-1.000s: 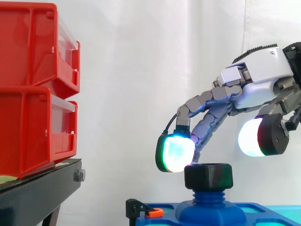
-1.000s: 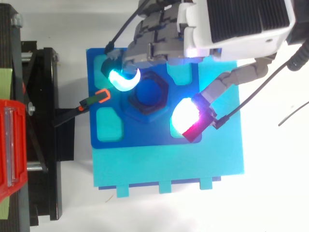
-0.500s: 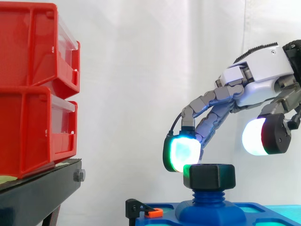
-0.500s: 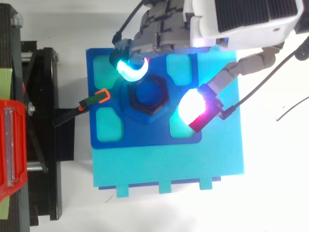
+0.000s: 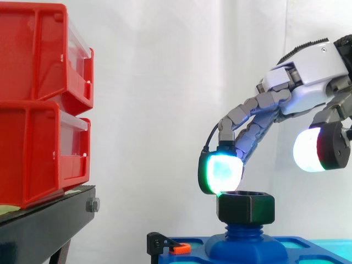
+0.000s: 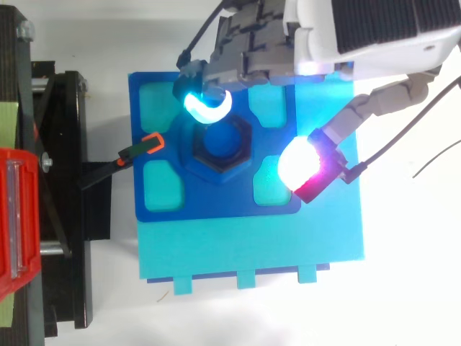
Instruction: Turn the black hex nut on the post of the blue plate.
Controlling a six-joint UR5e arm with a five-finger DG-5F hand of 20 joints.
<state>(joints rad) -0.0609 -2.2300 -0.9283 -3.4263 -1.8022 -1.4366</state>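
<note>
Counted before one white curtain (image 5: 165,82): two red bins (image 5: 34,55) on one black stand (image 5: 44,221); one black hex nut (image 5: 245,208) on one blue post (image 5: 242,231); one blue plate (image 6: 216,205) with four turquoise pockets (image 6: 163,186); one turquoise board (image 6: 252,246) beneath; one orange-tipped clamp (image 6: 142,149); one robot hand (image 5: 309,81) showing two glowing pads (image 5: 221,171).

Open air between hex nut (image 5: 245,207) and red bins (image 5: 44,104); orange clip (image 5: 181,248) low, seemingly close by

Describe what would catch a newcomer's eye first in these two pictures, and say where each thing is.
The hand with glowing pads reaches in from the right, one cyan pad just above the black hex nut on the post of the blue plate. Two red bins are stacked at the left on a black stand.
</note>
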